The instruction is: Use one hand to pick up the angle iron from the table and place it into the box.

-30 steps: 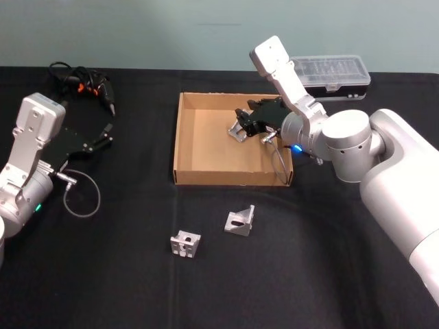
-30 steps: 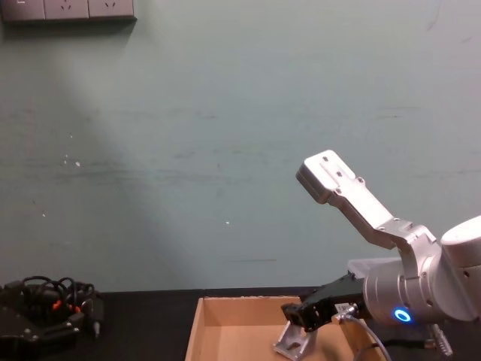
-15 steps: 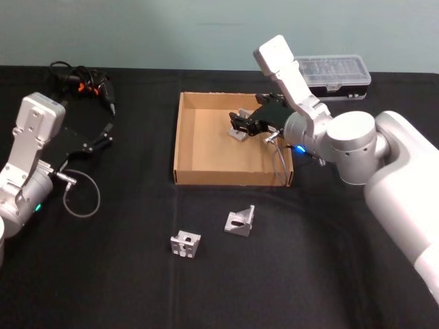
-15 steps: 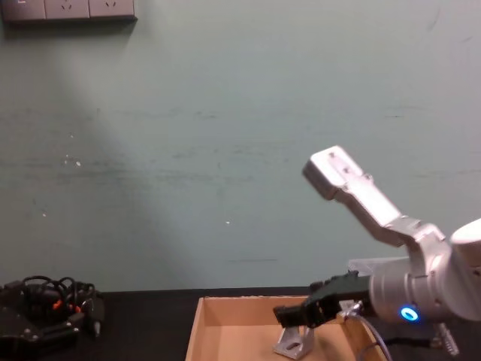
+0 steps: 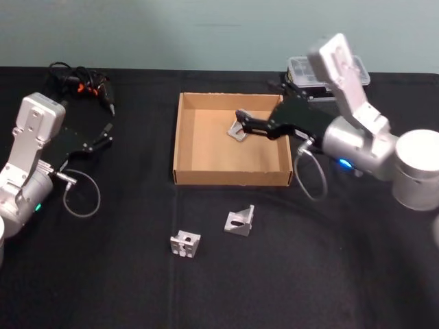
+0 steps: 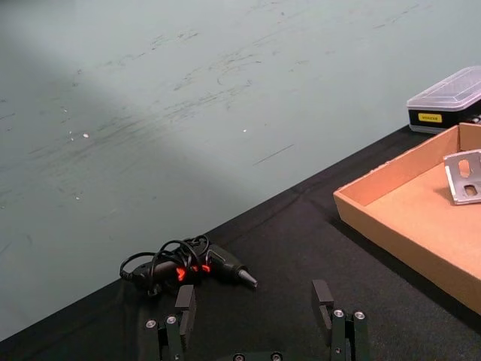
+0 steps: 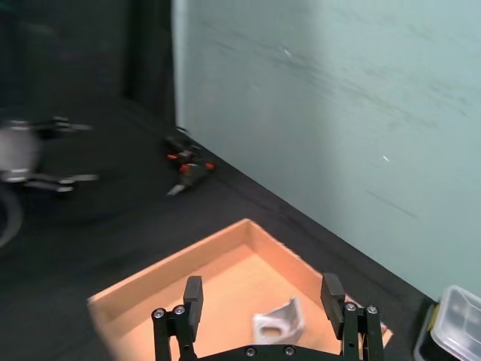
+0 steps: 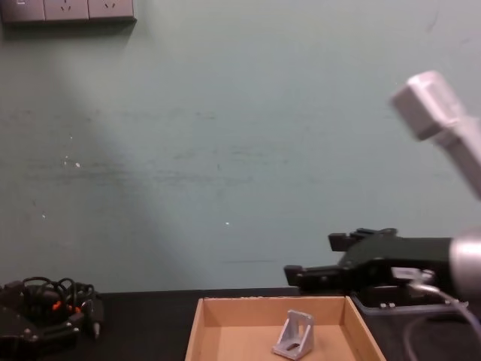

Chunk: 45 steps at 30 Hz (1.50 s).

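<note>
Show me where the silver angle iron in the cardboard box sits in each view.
Head view: silver metal angle iron, mid-floor of tan cardboard box, under right gripper.
Left wrist view: angle iron on box floor.
Right wrist view: angle iron between gripper's fingers.
Chest view: angle iron low centre.
Shared landmark: the box.

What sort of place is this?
Probably a robotics lab bench: a black table with loose metal brackets, the right gripper open over a cardboard box, the left gripper parked near a corded tool.
</note>
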Each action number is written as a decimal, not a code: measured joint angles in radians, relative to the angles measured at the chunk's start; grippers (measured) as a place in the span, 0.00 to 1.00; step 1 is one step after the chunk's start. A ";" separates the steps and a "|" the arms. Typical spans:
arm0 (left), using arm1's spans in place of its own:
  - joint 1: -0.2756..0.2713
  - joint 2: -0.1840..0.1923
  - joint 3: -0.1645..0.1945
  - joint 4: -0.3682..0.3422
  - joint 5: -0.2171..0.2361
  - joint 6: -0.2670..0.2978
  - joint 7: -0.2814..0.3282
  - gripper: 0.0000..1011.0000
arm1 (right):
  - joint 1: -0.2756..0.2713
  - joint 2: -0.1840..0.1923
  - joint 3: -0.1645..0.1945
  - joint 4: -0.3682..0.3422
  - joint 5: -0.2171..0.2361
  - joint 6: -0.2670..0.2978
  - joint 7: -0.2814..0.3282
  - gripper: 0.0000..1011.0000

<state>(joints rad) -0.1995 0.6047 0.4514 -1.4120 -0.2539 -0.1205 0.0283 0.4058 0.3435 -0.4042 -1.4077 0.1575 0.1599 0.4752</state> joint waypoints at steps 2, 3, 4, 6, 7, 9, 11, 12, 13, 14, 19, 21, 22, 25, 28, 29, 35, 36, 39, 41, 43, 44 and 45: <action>0.000 0.000 0.000 0.000 0.000 0.000 0.000 1.00 | -0.045 0.043 0.010 -0.058 0.031 -0.031 0.040 0.99; 0.000 0.000 0.000 0.000 0.000 0.000 0.000 1.00 | -0.060 0.059 0.013 -0.075 0.040 -0.045 0.052 0.99; 0.000 0.000 0.000 0.000 0.000 0.000 0.000 1.00 | -0.089 0.086 0.017 -0.101 0.053 -0.075 0.074 0.99; 0.000 0.000 0.000 0.000 0.000 0.000 0.000 1.00 | -0.130 0.127 0.020 -0.135 0.071 -0.120 0.108 0.99; 0.000 0.000 0.000 0.000 0.000 0.000 0.000 1.00 | -0.130 0.127 0.020 -0.135 0.071 -0.120 0.108 0.99; 0.000 0.000 0.000 0.000 0.000 0.000 0.000 1.00 | -0.174 0.169 0.020 -0.162 0.089 -0.161 0.144 0.99; 0.000 0.000 0.000 0.000 0.000 0.000 0.000 1.00 | -0.209 0.207 0.017 -0.181 0.109 -0.191 0.182 0.99; 0.000 0.000 0.000 0.000 0.000 0.000 0.000 1.00 | -0.219 0.219 0.014 -0.185 0.115 -0.200 0.196 0.99; 0.000 0.000 0.000 0.000 0.000 0.000 0.000 1.00 | -0.228 0.230 0.010 -0.188 0.119 -0.208 0.209 0.99; 0.000 0.000 0.000 0.000 0.000 0.000 0.000 1.00 | -0.243 0.250 0.002 -0.192 0.126 -0.223 0.232 0.99; 0.000 0.000 0.000 0.000 0.000 0.000 0.000 1.00 | -0.266 0.291 -0.036 -0.192 0.124 -0.255 0.277 0.99; 0.000 0.000 0.000 0.000 0.000 0.000 0.000 1.00 | -0.266 0.296 -0.047 -0.189 0.118 -0.258 0.279 0.99; 0.000 0.000 0.000 0.000 0.000 0.000 0.000 1.00 | -0.266 0.297 -0.051 -0.188 0.115 -0.258 0.279 0.99; 0.000 0.000 0.000 0.000 0.000 0.000 0.000 1.00 | -0.262 0.299 -0.069 -0.182 0.103 -0.258 0.275 0.99; 0.000 0.000 0.000 0.000 0.000 0.000 0.000 1.00 | -0.254 0.293 -0.085 -0.174 0.093 -0.246 0.259 0.99; 0.000 0.000 0.000 0.000 0.000 0.000 0.000 1.00 | -0.249 0.288 -0.092 -0.169 0.088 -0.239 0.249 0.99; 0.000 0.000 0.000 0.000 0.000 0.000 0.000 1.00 | -0.232 0.271 -0.111 -0.151 0.085 -0.205 0.217 0.99; 0.000 0.000 0.000 0.000 0.000 0.000 0.000 1.00 | -0.226 0.267 -0.116 -0.147 0.085 -0.197 0.211 0.99; 0.000 0.000 0.000 0.000 0.000 0.000 0.000 1.00 | -0.216 0.261 -0.128 -0.139 0.083 -0.178 0.201 0.99; 0.000 0.000 0.000 0.000 0.000 0.000 0.000 1.00 | -0.212 0.258 -0.135 -0.135 0.080 -0.169 0.198 0.99; 0.000 0.000 0.000 0.000 0.000 0.000 0.000 1.00 | -0.205 0.253 -0.145 -0.129 0.076 -0.153 0.192 0.99; 0.000 0.000 0.000 0.000 0.000 0.000 0.000 1.00 | -0.202 0.251 -0.148 -0.127 0.074 -0.147 0.188 0.99; 0.000 0.000 0.000 0.000 0.000 0.000 0.000 1.00 | -0.200 0.249 -0.150 -0.125 0.072 -0.140 0.185 0.99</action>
<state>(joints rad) -0.1995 0.6047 0.4514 -1.4120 -0.2539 -0.1205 0.0283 0.2055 0.5924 -0.5545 -1.5322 0.2295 0.0199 0.6598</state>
